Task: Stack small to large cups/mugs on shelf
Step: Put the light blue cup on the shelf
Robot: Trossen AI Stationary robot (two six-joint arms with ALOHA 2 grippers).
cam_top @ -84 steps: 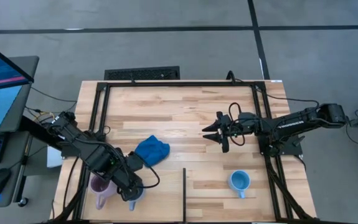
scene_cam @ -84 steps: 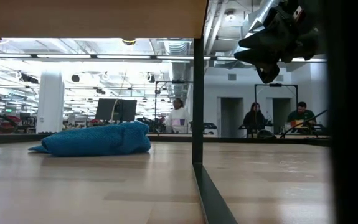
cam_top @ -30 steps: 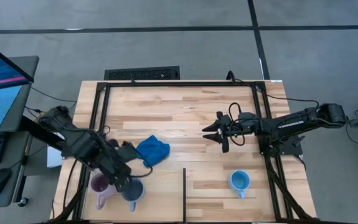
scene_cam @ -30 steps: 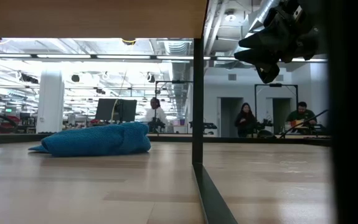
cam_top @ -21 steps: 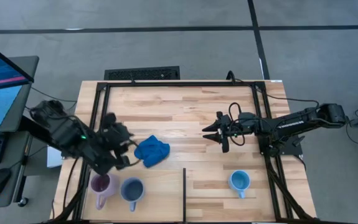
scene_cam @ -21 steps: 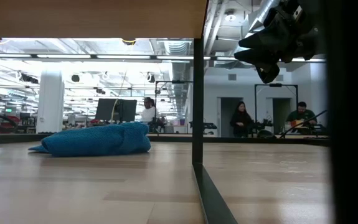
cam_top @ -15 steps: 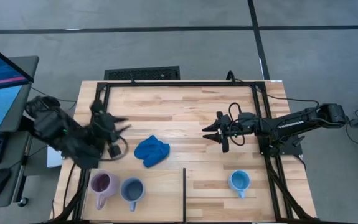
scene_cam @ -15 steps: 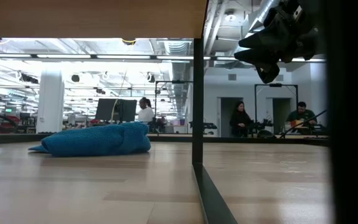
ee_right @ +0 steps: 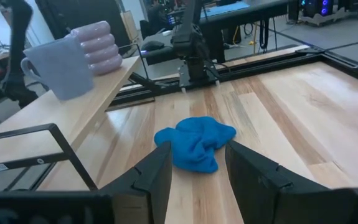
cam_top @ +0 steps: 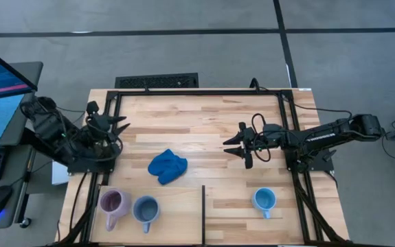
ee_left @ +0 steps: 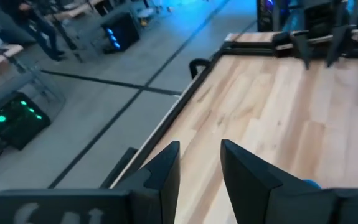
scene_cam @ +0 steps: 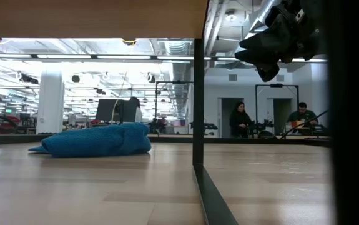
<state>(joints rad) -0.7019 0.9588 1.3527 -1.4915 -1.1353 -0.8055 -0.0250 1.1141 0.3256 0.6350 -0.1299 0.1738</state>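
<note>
behind the tabletop (cam_top: 204, 130) an open hall is showing. we are holding our left gripper (cam_top: 118, 125) parted and empty at its left edge, our right gripper (cam_top: 233, 146) parted mid-right; lilac mug (cam_top: 110, 203) and grey-blue mug (cam_top: 145, 208) are sitting on the shelf (cam_top: 176, 219), front-left, light blue mug (cam_top: 264, 200) front-right.

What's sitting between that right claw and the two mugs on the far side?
The crumpled blue cloth lies between the open right gripper and the grey-blue mug and lilac mug, seen in the right wrist view.

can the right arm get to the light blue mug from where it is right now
Probably yes. The right gripper hangs open over the middle of the table, and the light blue mug stands alone on the tabletop on that arm's side, with nothing between them.
</note>
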